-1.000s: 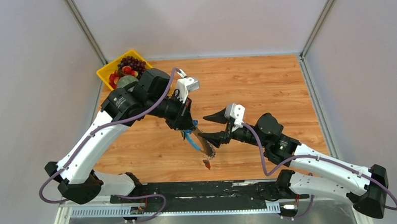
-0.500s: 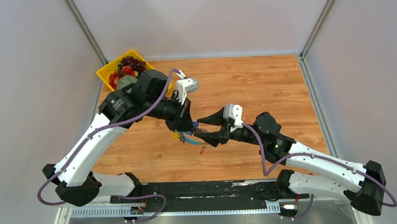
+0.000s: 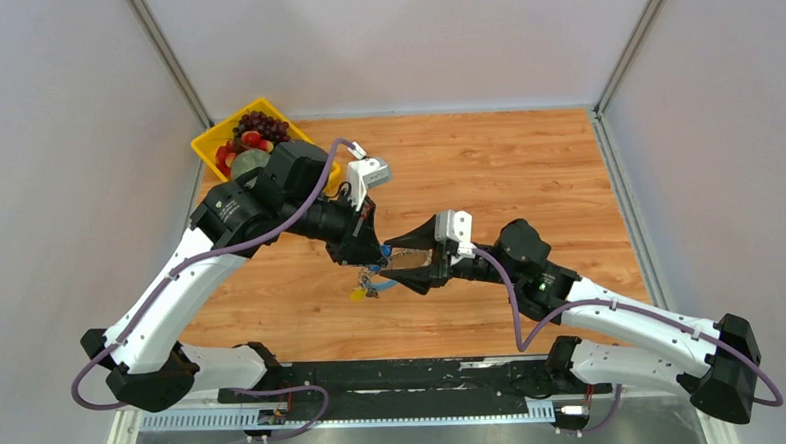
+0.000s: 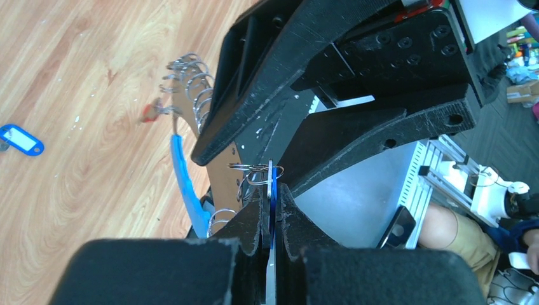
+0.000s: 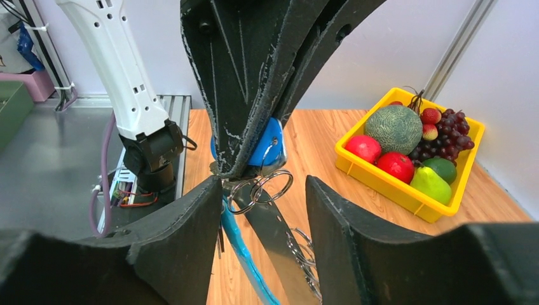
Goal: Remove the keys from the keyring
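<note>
left tool [image 3: 377, 255]: pinched shut | right tool [image 3: 391, 265]: jaws apart

Glossy plastic-headed key [image 5: 267, 143], shiny metal keyring chain [image 4: 191, 71], wood-grain table [image 3: 527, 166].

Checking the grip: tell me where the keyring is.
Top view, mid-table: the keyring dangles from a blue-headed key pinched in the left claw, between the right claw's open fingers.

The keyring [image 4: 187, 190] hangs in the air over the bench: a floppy light-blue band joined to a run of silvery rings [image 4: 191, 82]. A blue-headed key [image 5: 267, 143] at its top is pinched edge-on in the left end effector [image 4: 271, 185], with small split rings just below. A red-headed key [image 4: 151, 112] dangles from the chain, and a yellow key [image 3: 356, 295] hangs beside the band. A blue tag [image 4: 19, 140] lies flat on the bench, well apart.
</note>
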Controlling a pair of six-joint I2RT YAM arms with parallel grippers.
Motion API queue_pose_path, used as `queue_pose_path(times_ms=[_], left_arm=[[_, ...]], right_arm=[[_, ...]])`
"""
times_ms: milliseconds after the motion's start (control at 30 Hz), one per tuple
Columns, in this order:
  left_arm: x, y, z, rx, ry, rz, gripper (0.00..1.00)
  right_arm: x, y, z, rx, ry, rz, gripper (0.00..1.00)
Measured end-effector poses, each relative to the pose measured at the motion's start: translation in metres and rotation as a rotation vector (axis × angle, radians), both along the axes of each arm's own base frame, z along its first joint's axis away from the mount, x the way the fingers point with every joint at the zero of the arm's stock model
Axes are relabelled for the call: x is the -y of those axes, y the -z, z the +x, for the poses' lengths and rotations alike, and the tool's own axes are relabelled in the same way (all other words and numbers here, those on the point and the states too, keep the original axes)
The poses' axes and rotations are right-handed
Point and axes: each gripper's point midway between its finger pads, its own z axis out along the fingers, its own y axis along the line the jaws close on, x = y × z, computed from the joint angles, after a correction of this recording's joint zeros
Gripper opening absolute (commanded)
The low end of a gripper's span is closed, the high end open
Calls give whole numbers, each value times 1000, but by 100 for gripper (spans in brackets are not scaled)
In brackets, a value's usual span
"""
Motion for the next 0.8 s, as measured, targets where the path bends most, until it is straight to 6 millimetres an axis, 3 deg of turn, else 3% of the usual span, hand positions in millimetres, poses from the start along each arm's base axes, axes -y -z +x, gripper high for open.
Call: queue_pose_path(times_ms=[233,633,800], left_arm=[[-2,1,-6,-12,18,-10,0],[0,1,-7,-21,20,-20,0],[0,2,-6,-23,11,-15,0]], right_arm=[[4,-1,0,18,12,-4,52],[17,-18,-3,22,38,44,23],[13,-15,-2,7,32,31,38]])
